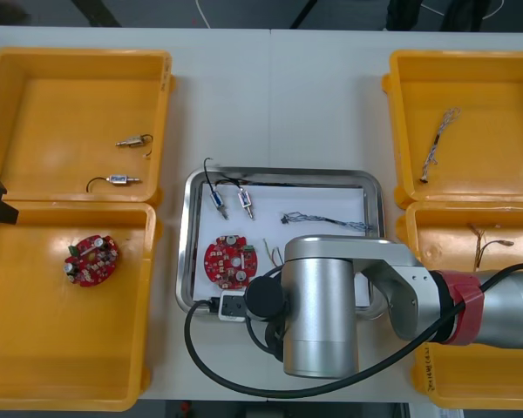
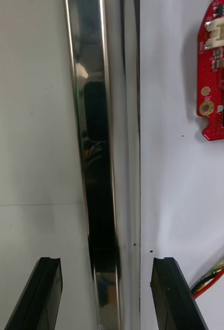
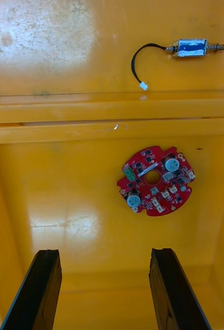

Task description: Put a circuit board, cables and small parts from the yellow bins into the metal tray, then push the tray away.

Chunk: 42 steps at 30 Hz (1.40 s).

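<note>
1. Pale table [image 1: 270,104] carries everything, with the metal tray [image 1: 185,244] at its middle.
2. Four yellow bins [image 1: 78,61] flank the tray, two on its left and two on its right.
3. My right arm [image 1: 322,305] lies across the tray's near edge. My right gripper [image 2: 107,294] is spread wide and holds nothing. One finger is outside the tray's shiny rim over the table, and the other is inside over its white floor.
4. My left gripper [image 3: 104,289] hangs over the nearer bin left of the tray, fingers wide apart and empty too.
5. One red circuit board [image 1: 230,260] lies in the tray's near left part. A second board [image 1: 91,259] lies in the nearer bin left of the tray, below my left gripper.
6. A blue and white cable [image 1: 327,221] lies in the tray's right half. A red and yellow cable [image 2: 218,276] shows beside my right finger inside the tray.
7. Two small metal parts [image 1: 218,198] sit at the tray's far left corner, and two more parts [image 1: 135,140] lie in the farther bin on its left.
</note>
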Motion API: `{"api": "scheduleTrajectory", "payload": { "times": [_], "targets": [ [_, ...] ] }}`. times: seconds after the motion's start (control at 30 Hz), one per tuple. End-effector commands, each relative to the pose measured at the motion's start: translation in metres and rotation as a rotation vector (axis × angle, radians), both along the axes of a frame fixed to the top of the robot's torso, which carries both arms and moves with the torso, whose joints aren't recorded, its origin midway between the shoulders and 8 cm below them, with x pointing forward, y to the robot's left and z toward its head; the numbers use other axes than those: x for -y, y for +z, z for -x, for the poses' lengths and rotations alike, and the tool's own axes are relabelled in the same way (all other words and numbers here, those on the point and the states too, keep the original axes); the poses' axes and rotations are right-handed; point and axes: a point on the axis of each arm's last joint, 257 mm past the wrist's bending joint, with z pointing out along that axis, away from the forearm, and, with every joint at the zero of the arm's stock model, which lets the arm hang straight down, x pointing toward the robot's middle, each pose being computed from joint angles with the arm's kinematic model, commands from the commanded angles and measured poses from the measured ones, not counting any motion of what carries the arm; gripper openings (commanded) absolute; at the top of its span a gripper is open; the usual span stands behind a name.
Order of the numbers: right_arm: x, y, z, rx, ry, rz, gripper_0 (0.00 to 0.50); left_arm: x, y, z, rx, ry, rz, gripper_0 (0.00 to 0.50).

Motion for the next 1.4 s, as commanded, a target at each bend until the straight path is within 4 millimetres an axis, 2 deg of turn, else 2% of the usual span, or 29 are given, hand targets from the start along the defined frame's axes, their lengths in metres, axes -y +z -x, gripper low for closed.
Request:
{"api": "scheduleTrajectory", "payload": {
  "times": [0.03, 0.13, 0.17, 0.2, 0.27, 0.43, 0.8, 1.4],
  "targets": [
    [-0.02, 0.009, 0.003, 0.019, 0.047, -0.024, 0.5, -0.014, 0.014, 0.005, 0.019, -0.018, -0.061, 0.5],
    [-0.021, 0.009, 0.003, 0.019, 0.048, -0.025, 0.499, -0.014, 0.014, 0.005, 0.019, -0.018, -0.061, 0.5],
    [-0.021, 0.009, 0.003, 0.019, 0.048, -0.025, 0.464, -0.014, 0.014, 0.005, 0.019, -0.018, -0.061, 0.5],
    [-0.021, 0.009, 0.003, 0.019, 0.047, -0.023, 0.377, -0.014, 0.014, 0.005, 0.019, -0.018, -0.061, 0.5],
    [-0.022, 0.009, 0.004, 0.018, 0.047, -0.026, 0.146, -0.014, 0.014, 0.005, 0.019, -0.018, -0.061, 0.5],
    [-0.022, 0.009, 0.002, 0.023, 0.048, -0.026, 0.0, -0.014, 0.014, 0.005, 0.019, -0.018, -0.061, 0.5],
    [-0.018, 0.016, -0.012, 0.07, 0.06, -0.012, 0.0, -0.014, 0.014, 0.005, 0.019, -0.018, -0.061, 0.5],
    [-0.003, 0.047, -0.05, 0.178, 0.114, 0.054, 0.0, -0.014, 0.014, 0.005, 0.019, -0.018, -0.061, 0.5]
  ]
}}
